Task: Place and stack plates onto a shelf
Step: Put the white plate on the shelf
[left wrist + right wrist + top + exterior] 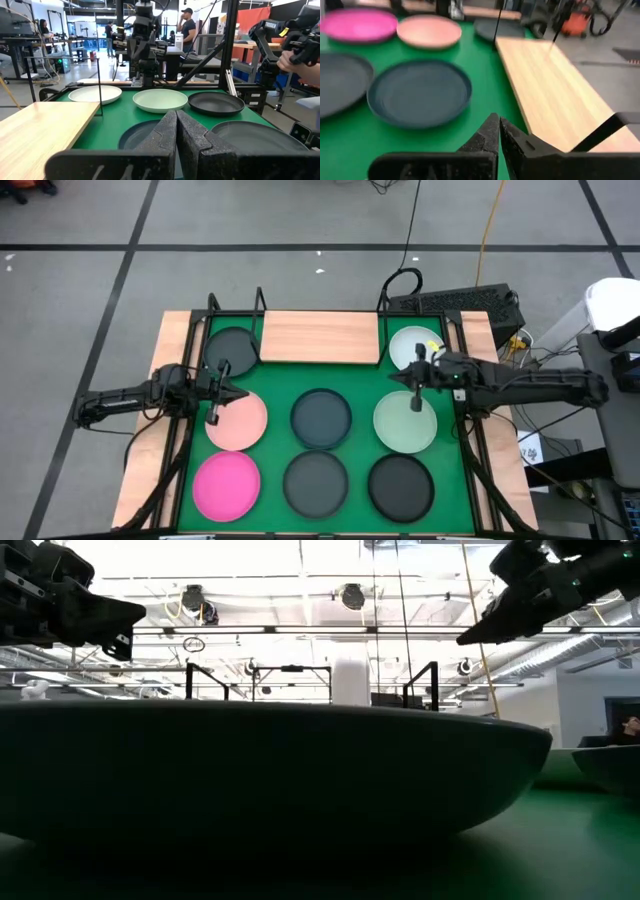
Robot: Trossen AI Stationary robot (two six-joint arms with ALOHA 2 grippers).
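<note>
Filling the low view, a round dark grey plate [270,775] hid the light-wood rectangular shelf [320,337], near which left gripper [214,416] and right gripper [416,402] hovered clenched, empty.

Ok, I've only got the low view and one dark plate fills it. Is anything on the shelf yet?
Observer: No, the shelf board is bare.
Operator: Are the grippers holding anything?
Observer: No. The left gripper and the right gripper are both shut and empty.
Operator: Where is the right one?
Observer: Above the pale green plate, going by the high view.
</note>
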